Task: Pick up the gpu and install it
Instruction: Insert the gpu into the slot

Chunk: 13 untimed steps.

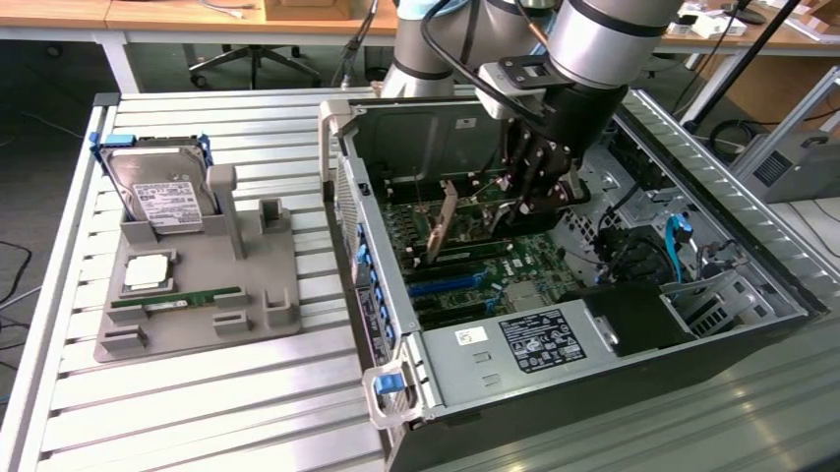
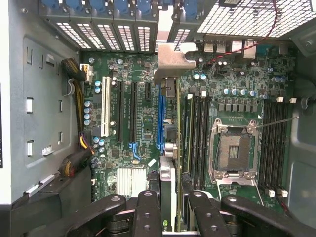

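Observation:
The gpu (image 1: 450, 224) is a thin dark card with a silvery end bracket. It stands on edge inside the open computer case (image 1: 381, 324), over the green motherboard (image 1: 525, 261). My gripper (image 1: 536, 192) reaches down into the case and is shut on the card's far end. In the wrist view the gpu (image 2: 176, 123) appears edge-on, its bracket (image 2: 173, 57) close to the rear slot covers. The black fingers (image 2: 148, 210) sit on either side of it, and the gripper (image 2: 173, 210) grips its top edge. The card lies beside the blue expansion slot (image 2: 160, 121); whether it is seated I cannot tell.
A grey parts holder (image 1: 197, 315) on the slatted table carries a hard drive in a blue frame (image 1: 157, 192), a processor (image 1: 145, 270) and a green RAM stick (image 1: 177, 298). The power supply (image 1: 525, 344), cables (image 1: 630, 256), processor socket (image 2: 234, 150) and case walls crowd the card.

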Each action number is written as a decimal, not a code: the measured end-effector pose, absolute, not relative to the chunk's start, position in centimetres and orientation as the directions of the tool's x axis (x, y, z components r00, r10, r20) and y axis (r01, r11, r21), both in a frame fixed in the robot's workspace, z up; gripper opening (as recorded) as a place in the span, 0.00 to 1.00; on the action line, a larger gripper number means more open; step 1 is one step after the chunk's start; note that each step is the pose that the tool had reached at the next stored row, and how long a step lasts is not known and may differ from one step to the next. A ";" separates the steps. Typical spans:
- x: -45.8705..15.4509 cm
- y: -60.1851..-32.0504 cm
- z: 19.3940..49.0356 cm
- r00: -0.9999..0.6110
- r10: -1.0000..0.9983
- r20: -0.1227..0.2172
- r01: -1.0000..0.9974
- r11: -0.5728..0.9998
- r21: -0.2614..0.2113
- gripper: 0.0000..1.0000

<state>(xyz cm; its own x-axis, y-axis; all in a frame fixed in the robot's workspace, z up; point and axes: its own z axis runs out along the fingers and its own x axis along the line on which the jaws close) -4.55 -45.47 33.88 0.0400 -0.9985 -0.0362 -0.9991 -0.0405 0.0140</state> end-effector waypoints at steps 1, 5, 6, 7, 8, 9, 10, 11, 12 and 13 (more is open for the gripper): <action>-4.6 -45.5 33.9 0.040 -0.999 -0.036 -0.999 -0.041 0.014 0.27; -4.8 -45.5 33.8 0.040 -0.999 -0.036 -0.999 -0.040 0.014 0.27; -4.8 -45.5 33.8 0.040 -0.999 -0.036 -0.999 -0.041 0.014 0.27; -4.8 -45.5 33.8 0.040 -0.999 -0.036 -0.999 -0.041 0.014 0.27; -4.8 -45.5 33.8 0.040 -0.999 -0.036 -0.999 -0.041 0.014 0.27; -4.8 -45.5 33.8 0.040 -0.999 -0.036 -0.999 -0.041 0.014 0.27; -4.9 -45.5 33.8 0.040 -0.999 -0.036 -0.999 -0.041 0.014 0.27; -4.9 -45.5 33.8 0.040 -0.999 -0.036 -0.999 -0.040 0.014 0.27; -4.9 -45.5 33.8 0.040 -0.999 -0.036 -0.999 -0.041 0.014 0.27; -4.9 -45.5 33.8 0.040 -0.999 -0.036 -0.999 -0.041 0.014 0.27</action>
<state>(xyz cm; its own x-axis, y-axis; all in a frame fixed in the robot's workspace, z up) -4.87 -45.48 33.79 0.0400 -0.9986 -0.0358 -0.9991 -0.0405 0.0139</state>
